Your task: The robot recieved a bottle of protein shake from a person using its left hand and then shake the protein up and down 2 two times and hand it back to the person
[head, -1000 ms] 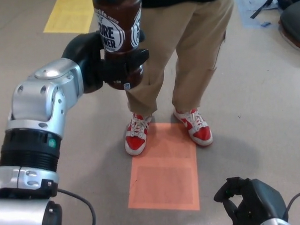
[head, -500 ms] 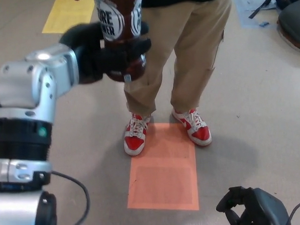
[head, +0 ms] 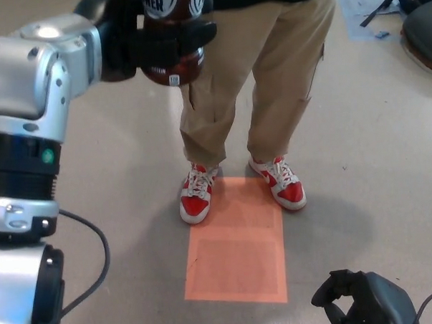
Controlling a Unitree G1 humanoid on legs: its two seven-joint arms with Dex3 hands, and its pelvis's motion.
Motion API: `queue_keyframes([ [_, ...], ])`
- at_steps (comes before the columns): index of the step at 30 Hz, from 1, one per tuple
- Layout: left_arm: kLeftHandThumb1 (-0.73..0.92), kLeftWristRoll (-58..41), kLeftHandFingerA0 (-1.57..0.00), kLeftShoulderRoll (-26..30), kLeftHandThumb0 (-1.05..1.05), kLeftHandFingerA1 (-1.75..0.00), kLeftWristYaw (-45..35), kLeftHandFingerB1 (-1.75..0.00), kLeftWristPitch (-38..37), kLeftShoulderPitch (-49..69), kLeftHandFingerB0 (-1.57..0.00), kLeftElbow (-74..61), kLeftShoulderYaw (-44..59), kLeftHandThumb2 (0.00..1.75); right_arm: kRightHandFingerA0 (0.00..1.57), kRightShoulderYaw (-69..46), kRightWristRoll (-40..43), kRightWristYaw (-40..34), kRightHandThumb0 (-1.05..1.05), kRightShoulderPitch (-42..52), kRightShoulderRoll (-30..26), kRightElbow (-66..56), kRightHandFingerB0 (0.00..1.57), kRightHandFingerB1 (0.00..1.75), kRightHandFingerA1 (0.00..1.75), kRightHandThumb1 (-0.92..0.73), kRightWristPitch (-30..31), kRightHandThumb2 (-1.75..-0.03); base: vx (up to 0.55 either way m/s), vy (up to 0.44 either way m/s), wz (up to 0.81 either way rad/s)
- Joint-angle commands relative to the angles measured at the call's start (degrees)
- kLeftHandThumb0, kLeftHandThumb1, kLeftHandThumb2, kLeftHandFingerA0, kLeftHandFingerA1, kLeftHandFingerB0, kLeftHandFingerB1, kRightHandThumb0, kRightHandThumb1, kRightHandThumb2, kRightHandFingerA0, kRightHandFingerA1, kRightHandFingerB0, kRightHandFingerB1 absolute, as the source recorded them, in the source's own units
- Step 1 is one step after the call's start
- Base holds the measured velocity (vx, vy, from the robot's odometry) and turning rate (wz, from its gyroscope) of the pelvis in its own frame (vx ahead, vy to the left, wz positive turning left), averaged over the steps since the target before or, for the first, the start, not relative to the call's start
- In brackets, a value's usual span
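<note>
My left hand is raised at the top of the head view, its black fingers wrapped around the lower part of a dark brown protein shake bottle with a white label. Only the bottle's bottom half shows; the rest is cut off by the picture's top edge. The bottle stands upright in front of the person's khaki trousers. My right hand hangs low at the bottom right, fingers curled, holding nothing.
A person in red and white sneakers stands facing me, toes on an orange floor patch. A yellow floor marking lies at the far left. A dark bag sits at the far right.
My left arm has lifted the bottle upward, so more of it has left the top of the picture. The right hand has sunk slightly lower.
</note>
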Motion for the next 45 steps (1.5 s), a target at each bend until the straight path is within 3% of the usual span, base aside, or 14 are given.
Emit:
queue_keyframes([
  [1, 0.76, 0.82, -1.15, 0.29, -0.24, -0.88, 0.33, -0.83, 0.14, -0.18, -0.72, 0.81, 0.34, 0.62, 0.94, -0.14, 0.28, -0.24, -0.47, 0.59, -0.86, 0.02, 0.97, 0.77, 1.06, -0.54, -0.26, -1.04, 0.0, 0.0, 0.0],
  [12, 0.79, 0.19, -1.08, -0.61, -0.26, -0.71, 0.15, -0.72, 0.26, 3.02, -0.74, -2.0, 1.09, 0.63, 0.94, 0.1, 0.12, -0.36, -0.44, 1.48, -0.8, 0.0, 0.97, 0.74, 1.07, -0.51, -0.16, -1.07, 0.0, 0.0, 0.0],
  [14, 0.73, 0.24, -0.73, -0.28, -0.35, -0.54, -0.38, -0.4, 0.57, 3.38, -0.41, -2.69, 0.56, 0.61, 0.93, -0.01, 0.21, -0.58, -0.46, 1.43, -0.82, 0.03, 0.96, 0.73, 1.01, -0.53, -0.17, -1.03, 0.0, 0.0, 0.0],
  [15, 0.73, 0.14, -0.73, -0.13, -0.35, -0.54, -0.72, -0.4, 0.6, 3.44, -0.41, -2.85, 0.45, 0.61, 0.93, -0.09, 0.29, -0.52, -0.46, 1.4, -0.82, 0.02, 0.96, 0.73, 1.01, -0.53, -0.16, -1.03, 0.0, 0.0, 0.0],
  [16, 0.46, -0.83, -0.05, 0.0, -0.64, -0.34, -1.55, -0.25, 2.15, 3.75, -0.06, -3.43, 0.73, 0.78, 0.95, -0.33, 0.59, -0.23, -0.46, 1.63, -0.77, -0.04, 0.97, 0.75, 1.08, -0.53, -0.83, -1.04, 0.0, 0.0, 0.0],
  [17, 0.48, -0.84, 0.0, 0.22, -0.72, -0.15, -2.04, -0.12, 2.19, 4.01, 0.0, -3.75, 0.34, 0.83, 0.95, -0.33, 0.55, -0.31, -0.47, 1.74, -0.81, -0.04, 0.97, 0.75, 1.07, -0.54, -0.88, -1.04, 0.0, 0.0, 0.0],
  [18, 0.5, -0.75, 0.0, 1.04, -0.84, -0.03, -3.86, 0.0, 1.44, 4.55, 0.0, -4.1, -0.88, 0.86, 0.97, -0.14, 0.22, -0.81, -0.47, 1.73, -0.94, -0.01, 0.98, 0.75, 1.07, -0.54, -0.59, -1.04, 0.0, 0.0, 0.0],
  [33, 0.51, 0.94, 0.0, 7.01, -0.9, 0.0, -10.44, -0.01, -6.78, 9.68, 0.0, -5.62, -4.8, 0.89, 0.86, -0.69, 0.77, 0.97, -0.46, 0.13, -0.57, 0.05, 0.95, 0.76, 1.07, -0.51, 0.66, -1.13, 0.0, 0.0, 0.0],
  [37, 0.53, 1.26, 0.0, 8.73, -0.92, 0.0, -11.43, 0.0, -7.43, 11.81, 0.0, -7.9, -5.11, 0.92, 0.96, -0.21, 0.09, -0.34, -0.45, 0.15, -0.73, 0.02, 0.92, 0.85, 1.03, -0.5, -0.15, -1.17, 0.0, 0.0, 0.0],
  [38, 0.66, 1.33, 0.0, 9.46, -0.91, 0.0, -11.8, 0.0, -7.68, 12.59, 0.0, -8.38, -5.17, 0.59, 0.97, -0.4, 0.32, -0.08, -0.45, 0.04, -0.75, 0.01, 0.93, 0.81, 1.07, -0.48, -0.3, -1.18, 0.0, 0.0, 0.0],
  [39, 0.56, 2.14, 0.0, 10.58, -0.93, -0.02, -12.2, 0.0, -9.26, 13.92, 0.0, -8.99, -5.81, 0.96, 0.91, -0.55, 0.51, 0.14, -0.45, -0.16, -0.73, 0.0, 0.95, 0.77, 1.1, -0.47, -0.23, -1.21, 0.0, 0.0, 0.0],
  [42, 0.59, 5.65, 0.0, 14.05, -0.95, -0.01, -12.29, -0.01, -16.99, 20.49, 0.0, -11.67, -8.17, 0.98, 0.94, 0.14, -0.34, -0.66, -0.46, -0.68, -0.99, 0.03, 0.92, 0.81, 1.14, -0.49, -0.03, -1.19, 0.0, 0.0, 0.0],
  [44, 0.59, 7.16, 0.0, 15.08, -0.97, -0.16, -12.16, -0.1, -20.46, 23.24, 0.0, -12.41, -9.41, 0.79, 0.93, 0.15, -0.32, -0.72, -0.45, -0.97, -1.06, 0.04, 0.96, 0.76, 1.14, -0.51, -0.01, -1.18, 0.0, 0.0, 0.0],
  [45, 0.72, 8.03, 0.0, 15.31, -0.9, -0.24, -11.72, -0.18, -23.32, 25.65, 0.0, -12.82, -9.85, 0.62, 0.93, 0.08, -0.23, -0.53, -0.46, -1.02, -1.11, 0.08, 0.96, 0.75, 1.15, -0.52, 0.07, -1.14, 0.0, 0.0, 0.0],
])
